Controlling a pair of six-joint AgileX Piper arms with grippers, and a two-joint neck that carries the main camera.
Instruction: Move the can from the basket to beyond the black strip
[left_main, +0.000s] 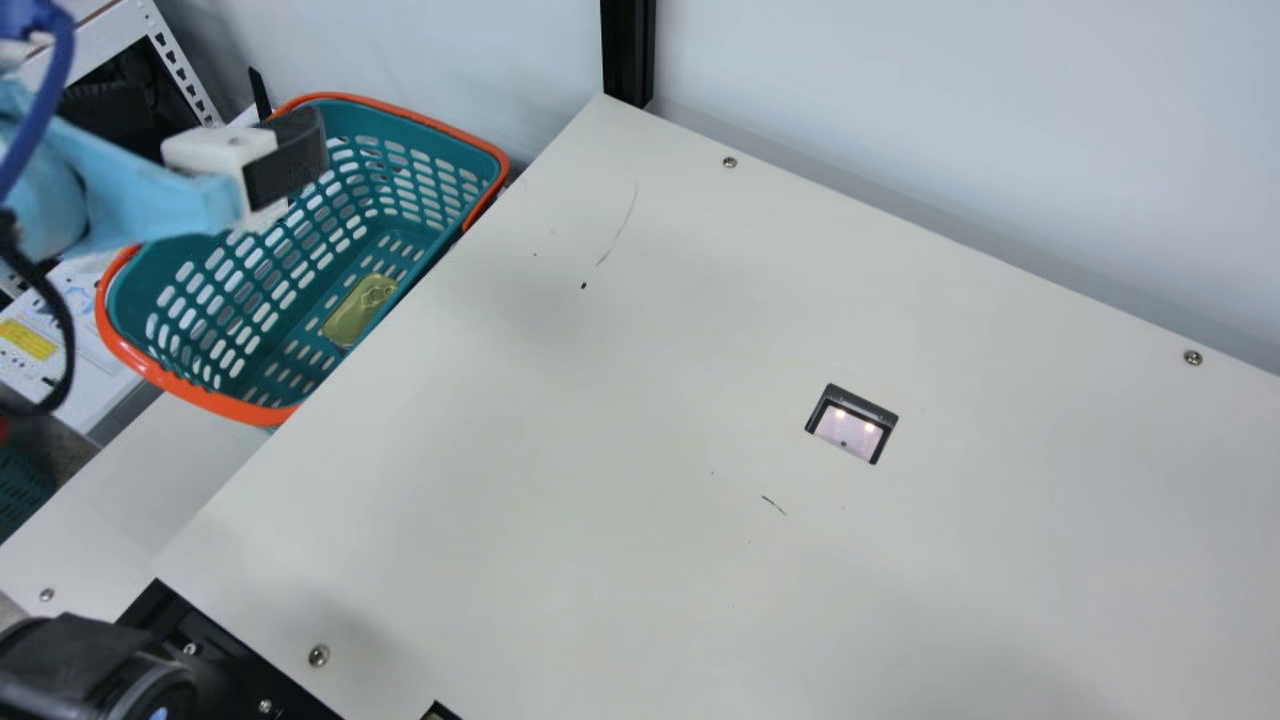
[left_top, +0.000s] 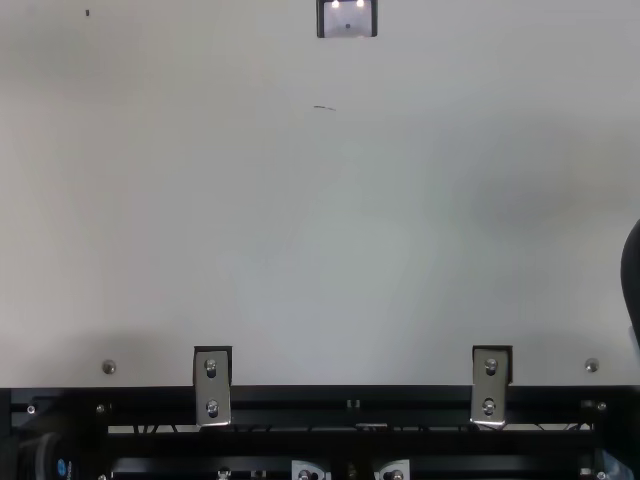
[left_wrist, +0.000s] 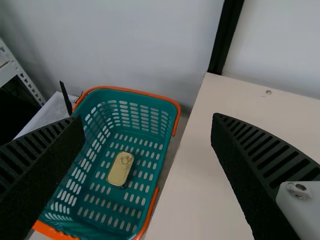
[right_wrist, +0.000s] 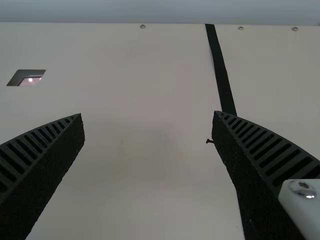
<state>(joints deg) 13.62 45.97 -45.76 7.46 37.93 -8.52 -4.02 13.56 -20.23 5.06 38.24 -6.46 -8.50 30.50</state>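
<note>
My left gripper (left_main: 285, 160) hangs over the far left part of the teal basket (left_main: 480, 158) in the main view. A gold, rounded rectangular can (left_main: 358, 312) with a pull ring lies on the basket floor, its edge partly behind the table edge. In the left wrist view, the left gripper (left_wrist: 148, 120) is open with nothing between its fingers, and the can (left_wrist: 120, 169) shows lower down inside the basket (left_wrist: 177, 115). The right gripper (right_wrist: 148, 116) stands open and empty above the table; the black strip (right_wrist: 220, 67) runs along the tabletop, partly behind one finger.
The basket's orange rim sits against the edge of the cream table (left_main: 560, 420). A black post (left_main: 628, 50) rises at the table's far corner by the wall. A dark-framed square fixture (left_main: 852, 424) is set in the tabletop. Metal shelving (left_main: 182, 70) stands behind the basket.
</note>
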